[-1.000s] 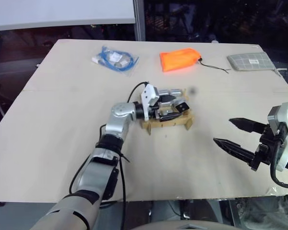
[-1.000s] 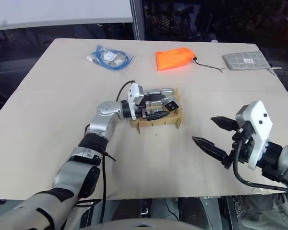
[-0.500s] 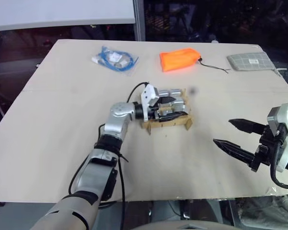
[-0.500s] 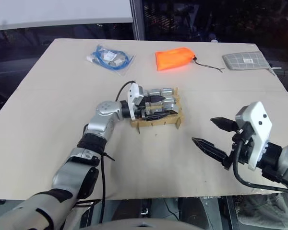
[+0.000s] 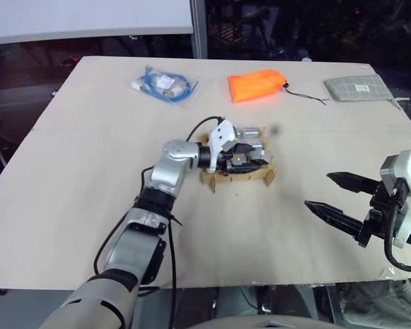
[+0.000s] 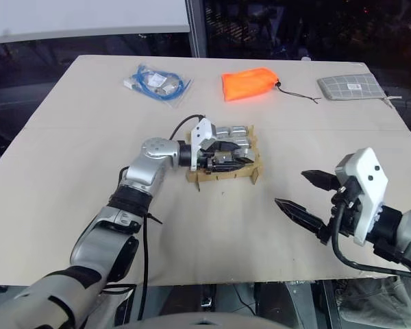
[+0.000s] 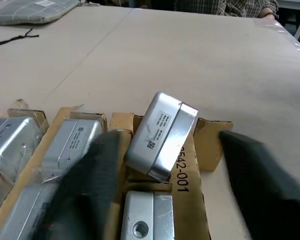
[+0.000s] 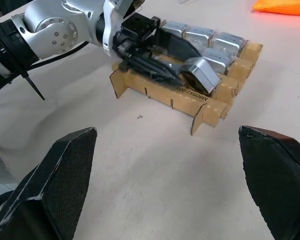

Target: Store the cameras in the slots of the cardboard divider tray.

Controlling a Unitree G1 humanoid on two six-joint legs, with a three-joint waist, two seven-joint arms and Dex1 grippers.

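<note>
The cardboard divider tray point(image 5: 238, 179) lies mid-table with several silver-grey cameras point(image 8: 200, 35) in its slots. One camera point(image 7: 160, 135) leans tilted in the front slot at the tray's right end, sticking up above the strips. My left gripper point(image 7: 170, 142) reaches over the tray from the left. Its blurred fingers point(image 7: 97, 180) stand apart on either side of that tilted camera, open. My right gripper point(image 5: 318, 190) hovers open and empty off the tray's right, nearer the table's front edge, pointing toward the tray.
Along the table's far side lie a clear bag with a blue cable bundle point(image 5: 164, 85), an orange pouch point(image 5: 256, 85) with a black cord, and a grey checked pouch point(image 5: 359, 87). A person's plaid sleeve point(image 7: 225, 6) shows beyond the table's edge.
The camera that was tilted above the tray's right end, black face showing, still leans in the slot. The left wrist has tipped. The right arm has not moved.
</note>
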